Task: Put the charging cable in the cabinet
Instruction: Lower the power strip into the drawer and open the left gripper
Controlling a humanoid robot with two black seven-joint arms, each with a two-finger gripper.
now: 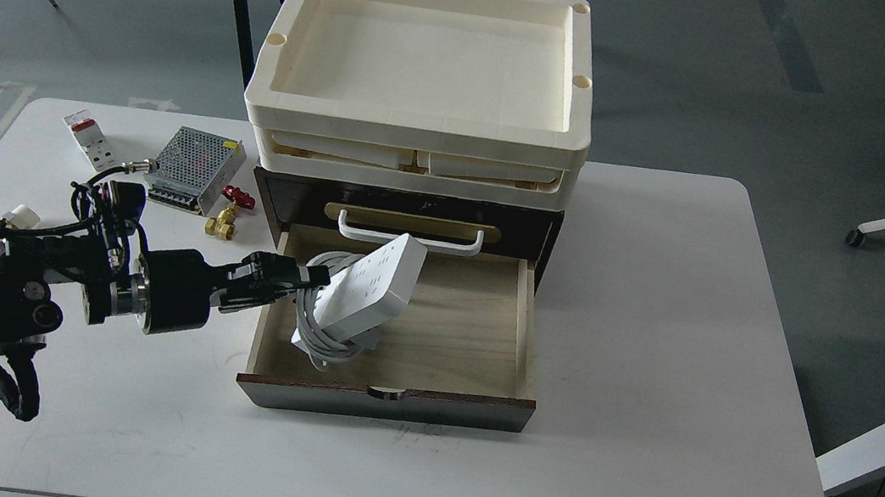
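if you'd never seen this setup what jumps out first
The left hand reaches in from the left, holding a white power strip tilted over the open drawer, its coiled cord hanging into the drawer's left side. Behind, cream trays sit stacked on the dark cabinet in the middle of the white table.

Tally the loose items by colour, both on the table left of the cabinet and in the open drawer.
White: 2, the small fitting partly hidden by the arm and the red-topped adapter
Silver: 1, the mesh power-supply box
Brass with a red handle: 1, the valve
Total: 4
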